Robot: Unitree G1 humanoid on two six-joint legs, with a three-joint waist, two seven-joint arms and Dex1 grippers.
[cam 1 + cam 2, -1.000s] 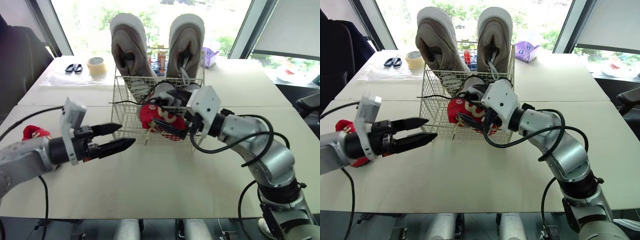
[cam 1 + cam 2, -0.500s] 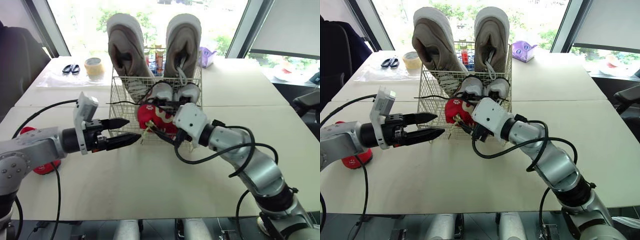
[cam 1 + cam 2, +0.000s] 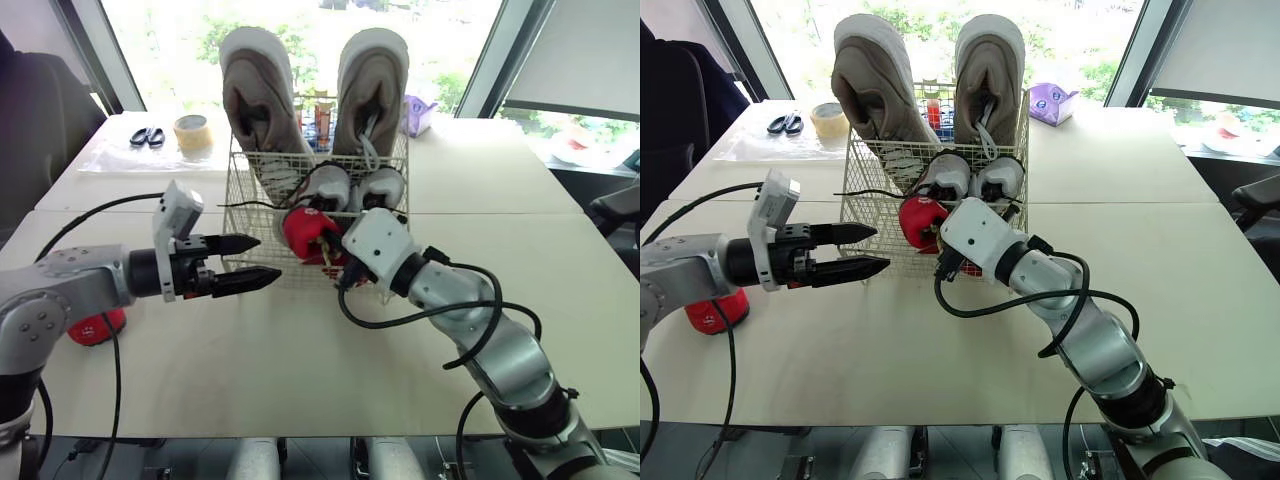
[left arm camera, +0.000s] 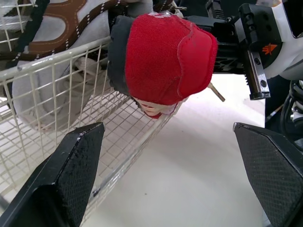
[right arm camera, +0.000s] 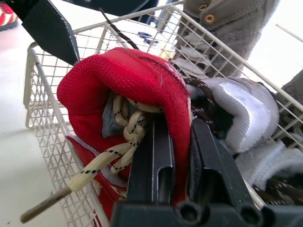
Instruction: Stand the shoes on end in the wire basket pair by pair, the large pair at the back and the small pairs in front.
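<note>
The wire basket stands mid-table. Two large taupe shoes stand on end at its back, with two small white-grey shoes in front of them. My right gripper is shut on the collar of a small red shoe, which it holds over the basket's front rim with a cream lace hanging out. My left gripper is open and empty, just left of the red shoe at the basket's front-left corner. A second red shoe lies on the table beside my left arm.
At the back left are a tape roll and scissors on a clear plastic sheet. Bottles stand behind the basket and a purple box lies at the back right. Bare tabletop stretches in front of the basket.
My right gripper's fingers have closed on the red shoe at the basket's front rim. My left gripper has reached forward toward the basket and stayed open.
</note>
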